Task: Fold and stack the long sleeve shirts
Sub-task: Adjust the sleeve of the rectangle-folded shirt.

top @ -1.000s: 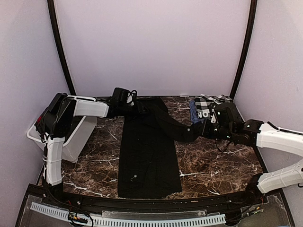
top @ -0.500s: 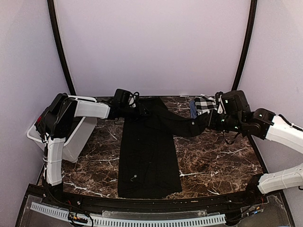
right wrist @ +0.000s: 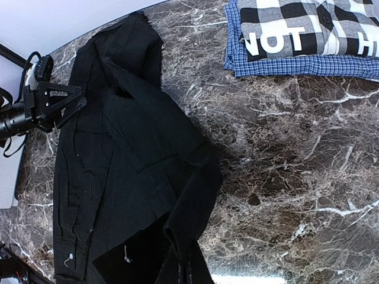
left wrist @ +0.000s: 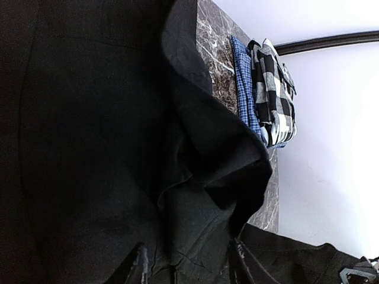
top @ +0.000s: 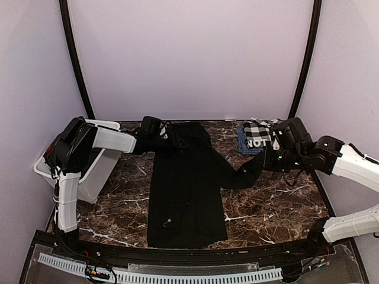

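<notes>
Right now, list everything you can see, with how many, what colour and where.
black shirt: one, black, laid lengthwise mid-table, one sleeve drawn out to the right
checked shirts: two, a black-and-white one on a blue one, folded, far right corner
bin: one, white, at the table's left edge
table: one, dark marbled brown, under everything
left claw: one, black, at the black shirt's far left edge
right claw: one, black, shut on the drawn-out sleeve

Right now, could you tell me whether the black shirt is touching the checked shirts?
Apart. The right wrist view shows a strip of bare table between the black shirt and the checked shirts.
</notes>
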Robot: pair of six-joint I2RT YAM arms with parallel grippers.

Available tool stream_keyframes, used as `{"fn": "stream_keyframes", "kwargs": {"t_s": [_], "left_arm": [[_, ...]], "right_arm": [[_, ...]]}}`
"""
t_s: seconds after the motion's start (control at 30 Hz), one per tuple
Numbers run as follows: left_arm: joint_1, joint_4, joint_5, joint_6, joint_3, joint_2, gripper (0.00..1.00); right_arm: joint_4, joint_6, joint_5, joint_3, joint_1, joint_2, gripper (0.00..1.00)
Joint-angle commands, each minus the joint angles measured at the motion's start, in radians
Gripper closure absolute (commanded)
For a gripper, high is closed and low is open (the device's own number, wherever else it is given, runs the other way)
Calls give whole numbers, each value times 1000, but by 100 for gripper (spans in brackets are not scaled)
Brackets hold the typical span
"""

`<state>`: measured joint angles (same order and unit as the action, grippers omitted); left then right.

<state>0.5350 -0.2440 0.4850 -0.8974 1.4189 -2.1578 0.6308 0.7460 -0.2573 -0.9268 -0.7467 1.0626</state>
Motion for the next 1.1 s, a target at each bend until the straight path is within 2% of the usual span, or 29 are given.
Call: {"fn": "stream_keyframes", "kwargs": {"t_s": [0.0,0.27,0.6,0.77,0.9,1.07], "left_arm": [[3,-69,-14,-77,-2,64,52],[25,1,-69,-43,113,-26,50],[113,261,-293,146,336,-106,50],[128,286,-322,155,401,-148,52],[130,302,-319,161,480,-197,57],[131,350,-347,181,562,-243,72]], "right_arm": [[-35,3,32,14,-8,14,100],[-108,-24,74,3,-8,48,100],[-135,-77,96,-46,-8,92,100],[-145,-90,103,-61,-8,104,100],[-145,-98,108,-70,-8,109,100],[-147,-107,120,-81,-8,108,100]]}}
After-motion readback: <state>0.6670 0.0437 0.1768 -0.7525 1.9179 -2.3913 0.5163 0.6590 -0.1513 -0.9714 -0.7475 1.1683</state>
